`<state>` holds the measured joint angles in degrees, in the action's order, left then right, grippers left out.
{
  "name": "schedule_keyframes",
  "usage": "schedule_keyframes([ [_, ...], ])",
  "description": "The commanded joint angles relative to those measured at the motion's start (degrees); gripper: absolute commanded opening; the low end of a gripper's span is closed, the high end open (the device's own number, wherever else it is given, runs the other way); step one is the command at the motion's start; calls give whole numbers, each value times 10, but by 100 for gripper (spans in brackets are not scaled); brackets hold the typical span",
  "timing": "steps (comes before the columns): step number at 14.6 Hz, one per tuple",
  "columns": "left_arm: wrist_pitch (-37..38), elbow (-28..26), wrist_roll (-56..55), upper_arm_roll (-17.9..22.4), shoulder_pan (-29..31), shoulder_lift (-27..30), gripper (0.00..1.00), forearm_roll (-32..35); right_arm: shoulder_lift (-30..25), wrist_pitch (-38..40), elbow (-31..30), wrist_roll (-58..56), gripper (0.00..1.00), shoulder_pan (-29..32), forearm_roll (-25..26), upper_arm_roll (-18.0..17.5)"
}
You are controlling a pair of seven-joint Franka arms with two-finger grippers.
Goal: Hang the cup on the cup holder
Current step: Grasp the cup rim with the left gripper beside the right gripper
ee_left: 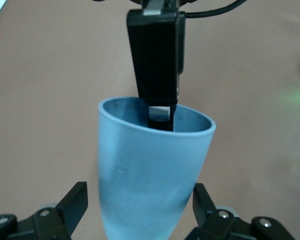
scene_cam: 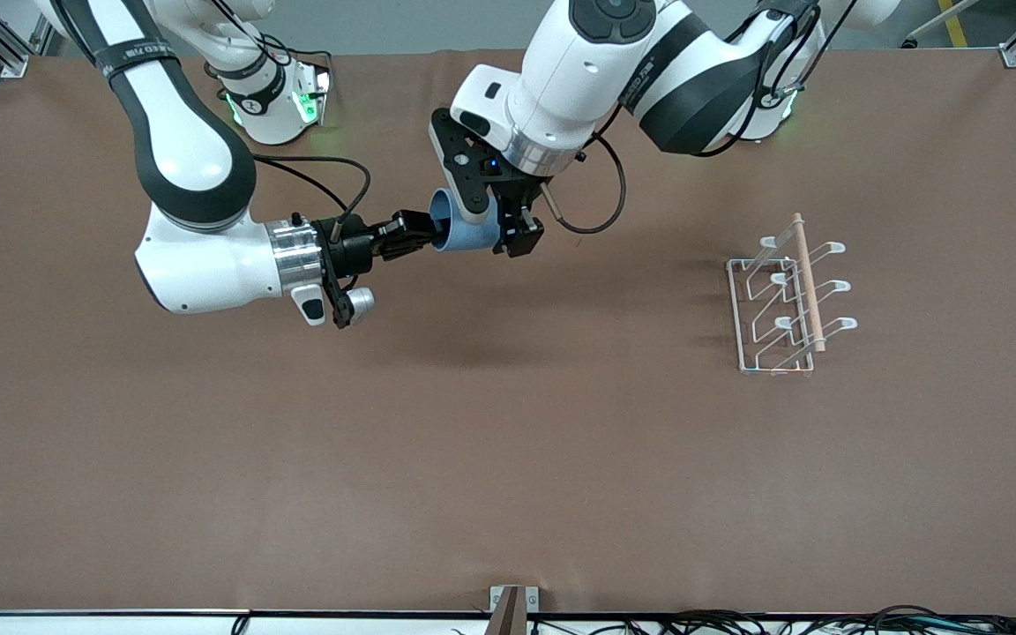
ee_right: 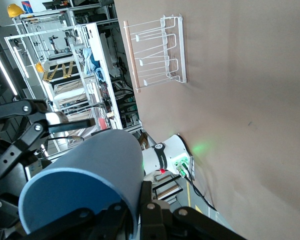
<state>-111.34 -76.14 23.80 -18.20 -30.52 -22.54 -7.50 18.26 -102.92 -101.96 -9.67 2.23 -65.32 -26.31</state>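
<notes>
While bare brown table (scene_cam: pixel 508 459) spreads wide in the front view, the light-blue cup (scene_cam: pixel 464 231) hangs midair over it, well apart from the cup holder (scene_cam: pixel 781 304).

Left wrist view: left gripper (ee_left: pixel 140 212) straddles the cup, fingers (ee_left: pixel 75 202) not touching.

Right wrist view: right gripper (ee_right: pixel 135 210) pinches the cup's rim.

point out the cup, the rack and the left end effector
cup (ee_left: pixel 150 175): left wrist view, on its outer wall.
rack (scene_cam: pixel 748 310): front view, on its white wire base.
left end effector (ee_left: pixel 140 207): left wrist view, midway between its two fingertips, either side of the cup.
</notes>
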Motion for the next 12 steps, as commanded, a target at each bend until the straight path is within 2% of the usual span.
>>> schedule_keyframes([
  [1,-10,5,21,-5,-2,-12,84,-7,-7,2,-7,-7,8,2,-17,-5],
  [7,-31,5,27,-5,-2,-28,82,-10,-7,2,-7,-7,9,1,-17,-5],
  [10,-31,6,38,-5,3,-27,66,-10,-7,2,-7,-7,9,1,-17,-5],
  [12,-30,6,36,-5,3,-24,60,-9,-7,3,-7,-2,13,2,-17,-5],
])
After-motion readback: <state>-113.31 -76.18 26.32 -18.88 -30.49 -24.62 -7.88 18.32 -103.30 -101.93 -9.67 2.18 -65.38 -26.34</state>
